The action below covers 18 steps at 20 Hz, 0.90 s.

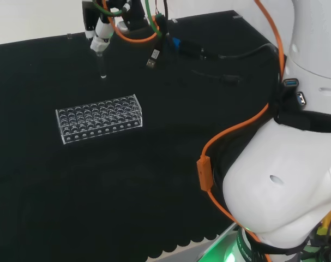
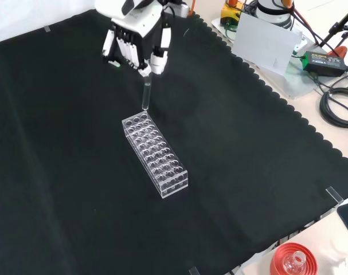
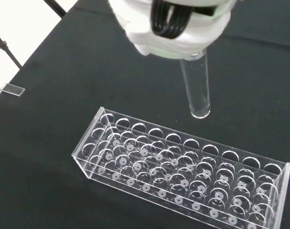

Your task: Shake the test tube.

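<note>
The hand (image 2: 136,43) hangs above the cloth with its fingers pinched on the top of a clear glass test tube (image 2: 145,94). The tube (image 1: 102,66) points straight down and looks empty; its round bottom (image 3: 200,112) floats in the air above and beyond the rack. A clear plastic test tube rack (image 2: 155,153) with several rows of empty holes rests on the black cloth, just below and in front of the tube in the front view. In the head view the rack (image 1: 98,118) lies nearer than the hand (image 1: 101,38).
Black cloth (image 2: 248,172) covers the bench with wide bare room round the rack. Cables and a black plug (image 1: 154,57) lie at the far edge in the head view. A red ribbed ring stand (image 2: 293,260) with glassware sits beyond the cloth's scalloped edge in the front view.
</note>
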Motion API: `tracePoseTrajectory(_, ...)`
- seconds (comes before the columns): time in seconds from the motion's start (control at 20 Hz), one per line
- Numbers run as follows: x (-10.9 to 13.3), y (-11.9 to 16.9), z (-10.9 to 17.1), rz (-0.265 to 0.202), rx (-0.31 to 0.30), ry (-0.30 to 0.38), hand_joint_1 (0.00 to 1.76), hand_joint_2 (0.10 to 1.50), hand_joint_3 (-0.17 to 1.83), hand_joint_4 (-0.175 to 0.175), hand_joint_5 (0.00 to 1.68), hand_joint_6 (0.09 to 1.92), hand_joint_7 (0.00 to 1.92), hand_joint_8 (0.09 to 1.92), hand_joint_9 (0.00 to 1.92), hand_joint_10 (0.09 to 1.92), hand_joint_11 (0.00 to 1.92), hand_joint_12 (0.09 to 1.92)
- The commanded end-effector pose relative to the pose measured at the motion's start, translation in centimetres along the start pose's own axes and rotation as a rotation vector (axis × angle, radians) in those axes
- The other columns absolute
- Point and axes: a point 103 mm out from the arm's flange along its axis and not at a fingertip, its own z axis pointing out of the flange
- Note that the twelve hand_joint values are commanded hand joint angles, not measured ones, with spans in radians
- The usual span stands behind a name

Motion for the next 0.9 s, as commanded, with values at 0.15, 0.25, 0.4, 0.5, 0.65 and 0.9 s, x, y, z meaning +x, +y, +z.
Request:
tracePoseTrajectory(0.15, -0.6, -2.2, -1.1, 0.025, 0.004, 0.005, 1.43, 0.77, 0.34, -0.175, 1.34, 0.39, 1.5, 0.4, 1.34, 0.21, 0.45, 1.39)
tracePoseTrajectory(0.25, -0.8, -2.4, -1.3, 0.033, 0.001, 0.011, 1.43, 0.77, 0.34, -0.175, 1.34, 0.39, 1.5, 0.4, 1.34, 0.21, 0.45, 1.39)
tracePoseTrajectory(0.4, -0.3, -2.3, -1.3, 0.03, -0.002, 0.025, 1.43, 0.77, 0.34, -0.175, 1.34, 0.39, 1.5, 0.4, 1.34, 0.21, 0.45, 1.39)
tracePoseTrajectory(0.5, 0.8, -1.9, -1.4, 0.009, -0.006, 0.04, 1.43, 0.77, 0.35, -0.175, 1.35, 0.39, 1.5, 0.4, 1.34, 0.21, 0.45, 1.39)
tracePoseTrajectory(0.65, 3.6, -1.0, -1.9, -0.049, -0.018, 0.064, 1.43, 0.77, 0.35, -0.175, 1.35, 0.39, 1.51, 0.4, 1.34, 0.21, 0.45, 1.39)
tracePoseTrajectory(0.9, 8.3, 0.2, -2.4, -0.154, -0.027, 0.085, 1.43, 0.77, 0.35, -0.175, 1.35, 0.39, 1.51, 0.4, 1.34, 0.21, 0.45, 1.39)
